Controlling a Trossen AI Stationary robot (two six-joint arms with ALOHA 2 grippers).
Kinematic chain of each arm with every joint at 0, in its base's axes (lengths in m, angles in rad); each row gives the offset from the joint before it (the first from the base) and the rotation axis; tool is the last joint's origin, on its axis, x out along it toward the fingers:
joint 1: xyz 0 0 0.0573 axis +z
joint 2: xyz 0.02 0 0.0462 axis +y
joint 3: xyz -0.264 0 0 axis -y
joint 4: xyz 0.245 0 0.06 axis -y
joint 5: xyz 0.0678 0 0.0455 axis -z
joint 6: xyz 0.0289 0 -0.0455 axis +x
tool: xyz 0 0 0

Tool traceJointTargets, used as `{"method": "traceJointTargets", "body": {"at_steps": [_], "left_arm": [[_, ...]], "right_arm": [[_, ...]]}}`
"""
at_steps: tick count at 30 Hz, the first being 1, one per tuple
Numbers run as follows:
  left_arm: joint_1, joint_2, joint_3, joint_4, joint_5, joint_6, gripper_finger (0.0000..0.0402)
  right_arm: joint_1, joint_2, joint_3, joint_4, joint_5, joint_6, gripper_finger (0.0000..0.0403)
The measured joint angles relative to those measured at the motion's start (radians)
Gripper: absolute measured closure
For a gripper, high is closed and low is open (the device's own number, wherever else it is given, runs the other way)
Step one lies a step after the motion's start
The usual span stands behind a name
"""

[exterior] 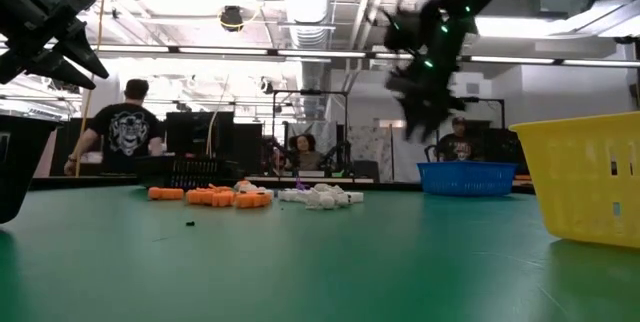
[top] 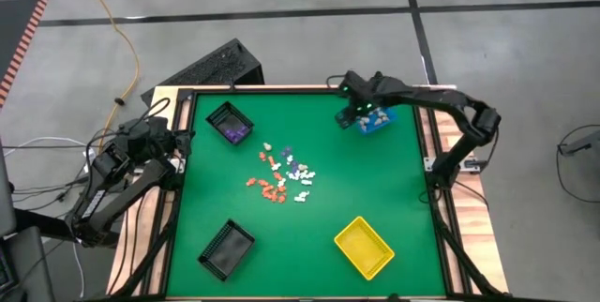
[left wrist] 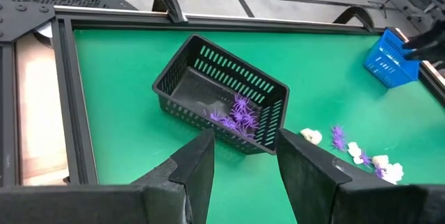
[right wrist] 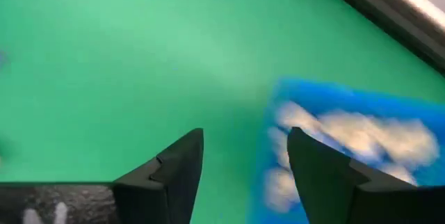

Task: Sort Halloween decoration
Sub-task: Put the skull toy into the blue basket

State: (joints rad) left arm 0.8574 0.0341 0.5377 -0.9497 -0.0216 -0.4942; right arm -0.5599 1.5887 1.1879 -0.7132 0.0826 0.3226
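Observation:
The Halloween decoration pieces [top: 283, 176], small orange, white and purple figures, lie scattered at the table's middle; in the low view they show as a row [exterior: 250, 196]. Purple pieces [left wrist: 238, 115] sit in the black bin [top: 230, 123] at the far left. Pale pieces [right wrist: 354, 133] lie in the blue bin [top: 373, 122] at the far right. My right gripper [top: 354, 114] hovers open over the blue bin's left side, holding nothing. My left gripper [left wrist: 243, 161] waits open off the table's left edge, facing the black bin.
A yellow bin [top: 364, 246] stands near the table's near right corner, and a second black bin [top: 226, 248] at the near left. A black frame rail [left wrist: 66, 99] edges the table. People sit at desks beyond the far edge in the low view.

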Motion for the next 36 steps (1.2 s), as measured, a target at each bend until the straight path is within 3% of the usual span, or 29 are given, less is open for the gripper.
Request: {"method": "traceJointTargets", "body": {"at_steps": [3, 9, 15, 22, 28, 36], "left_arm": [[0.0, 0.0, 0.0, -0.001, 0.0, 0.0, 0.0258], [0.0, 0.0, 0.0, -0.002, 0.0, 0.0, 0.0258], [0.0, 0.0, 0.0, -0.002, 0.0, 0.0, 0.0258], [0.0, 0.0, 0.0, -0.002, 0.002, 0.0, 0.0258], [0.0, 0.0, 0.0, -0.004, 0.016, 0.0, 0.0258], [0.0, 0.0, 0.0, -0.003, 0.017, 0.008, 0.0258]], "right_arm": [[0.094, 0.001, 0.006, 0.192, -0.058, -0.045, 0.0179], [0.266, 0.068, 0.007, 0.554, -0.055, -0.23, 0.0182], [0.317, 0.221, 0.033, 0.8, -0.055, -0.184, 0.0182], [0.339, 0.44, 0.247, 0.812, -0.053, -0.166, 0.0182], [0.345, 0.584, 0.431, 0.695, -0.054, -0.166, 0.0182], [0.351, 0.678, 0.513, 0.63, -0.054, -0.152, 0.0182]]}}
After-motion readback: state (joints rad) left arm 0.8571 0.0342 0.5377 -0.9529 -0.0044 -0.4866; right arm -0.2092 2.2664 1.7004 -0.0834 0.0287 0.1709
